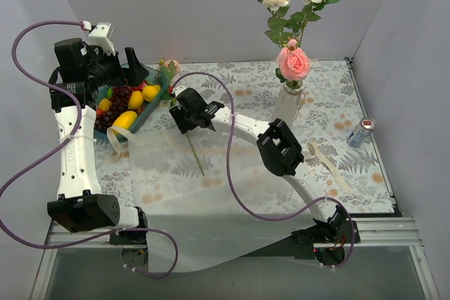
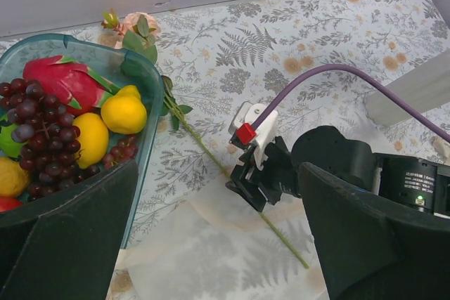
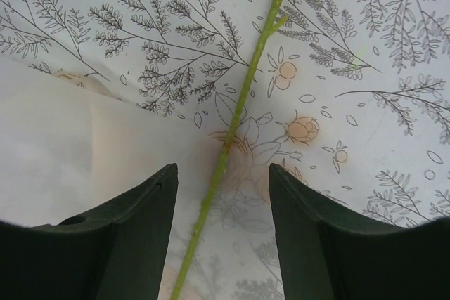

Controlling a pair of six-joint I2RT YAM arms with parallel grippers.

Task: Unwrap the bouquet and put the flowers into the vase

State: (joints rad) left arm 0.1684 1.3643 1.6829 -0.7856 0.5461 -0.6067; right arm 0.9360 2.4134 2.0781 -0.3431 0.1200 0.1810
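Right gripper [image 3: 221, 168] jaws apart, empty, astride flower stem [image 3: 257, 61] running 1 to 7 o'clock — likely light, bendy; pinch mid-stem.

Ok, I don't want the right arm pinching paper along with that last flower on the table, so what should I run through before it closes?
1. The stem sits inside the right gripper: ok, it runs through the open gap.
2. Jaws apart and off the stem: ok.
3. The wrapping paper is out of the pinch: not ok, the translucent sheet lies under the stem's lower part.
4. The left gripper is out of the way: ok, open, by the fruit tray.
5. The bloom is free of the tray: cannot tell, leaves lie against its rim.
6. The vase is ready: upright, ok; room in its neck, cannot tell.
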